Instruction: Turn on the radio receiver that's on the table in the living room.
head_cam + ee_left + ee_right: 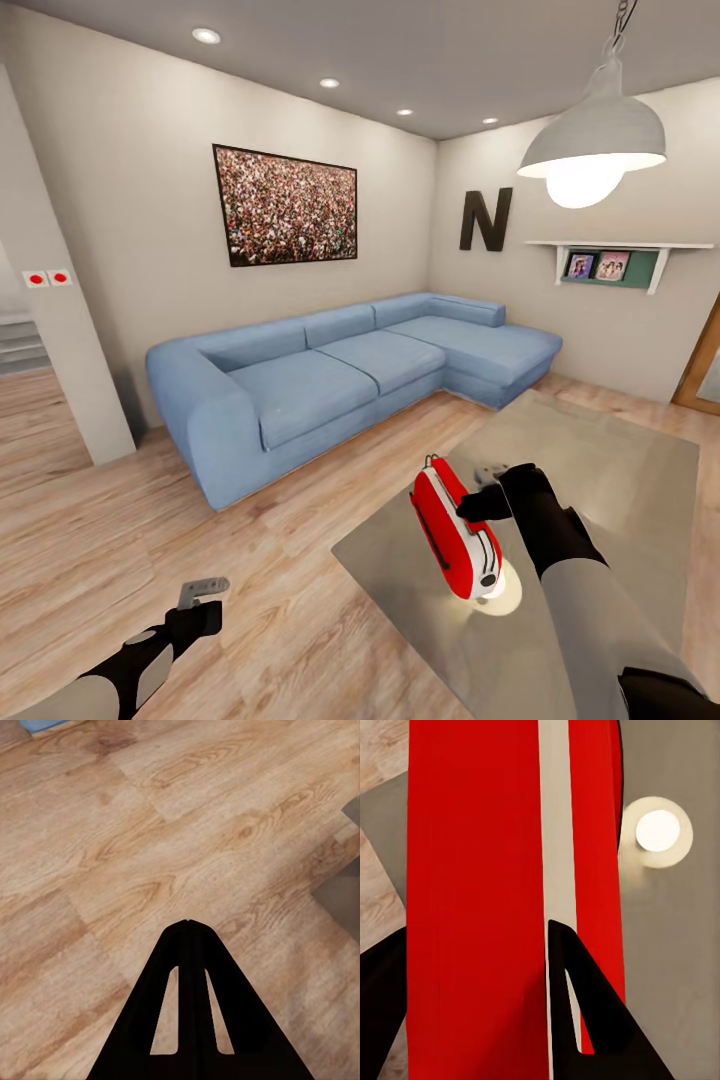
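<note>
I see the radio receiver (455, 540) standing tilted on the near left part of the grey table (620, 480). My right claw (478, 502) is clamped on it, one finger (585, 1020) on each side. My left claw (189, 924) has its fingers together, low over the wood floor (150, 540).

- A big black letter N (486, 219) hangs on the pale wall, above the far end of the blue sofa (340, 375). It is the one letter that can be read.
- The radio receiver (455, 527) on the table (620, 480) has no words or numbers that can be read.
- The two small red squares (47, 278) on the wall at the left are too small to read.
</note>
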{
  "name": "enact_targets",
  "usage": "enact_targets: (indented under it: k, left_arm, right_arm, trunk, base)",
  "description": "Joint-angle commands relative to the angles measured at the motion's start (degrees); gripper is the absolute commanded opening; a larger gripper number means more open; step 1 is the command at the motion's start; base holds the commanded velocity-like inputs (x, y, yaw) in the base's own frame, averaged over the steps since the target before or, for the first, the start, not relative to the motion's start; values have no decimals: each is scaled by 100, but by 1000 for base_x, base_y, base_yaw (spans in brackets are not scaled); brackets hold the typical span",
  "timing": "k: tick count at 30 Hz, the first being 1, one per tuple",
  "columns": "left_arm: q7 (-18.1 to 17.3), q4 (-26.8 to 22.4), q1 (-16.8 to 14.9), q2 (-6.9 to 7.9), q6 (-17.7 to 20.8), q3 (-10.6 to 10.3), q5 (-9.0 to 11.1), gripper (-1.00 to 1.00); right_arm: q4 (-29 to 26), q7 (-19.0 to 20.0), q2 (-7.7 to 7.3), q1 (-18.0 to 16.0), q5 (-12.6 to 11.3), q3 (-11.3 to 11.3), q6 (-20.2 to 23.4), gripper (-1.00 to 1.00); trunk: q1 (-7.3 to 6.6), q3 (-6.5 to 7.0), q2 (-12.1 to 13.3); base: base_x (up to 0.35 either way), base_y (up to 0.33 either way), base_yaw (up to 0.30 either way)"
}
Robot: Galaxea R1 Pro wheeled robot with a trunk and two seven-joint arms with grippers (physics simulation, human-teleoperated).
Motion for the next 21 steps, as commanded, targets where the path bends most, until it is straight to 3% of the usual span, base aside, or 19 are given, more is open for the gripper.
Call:
enact_targets:
  k: [1, 4, 21]
  left_arm:
    - [0, 0, 0, 0, 1, 0, 2, -100]
    - [0, 0, 0, 0, 1, 0, 4, -100]
    - [0, 0, 0, 0, 10, 9, 18, -100]
  right_arm:
    - [-1, 8, 0, -1, -13, -1, -2, -100]
    - [-1, 32, 0, 0, -20, -1, -2, -100]
    - [-1, 50, 0, -2, -31, -9, 7, -100]
  trunk:
    - [0, 0, 0]
    - [0, 0, 0]
    - [373, -305, -682]
  base:
    - [0, 0, 0]
    - [0, 0, 0]
    - [0, 0, 0]
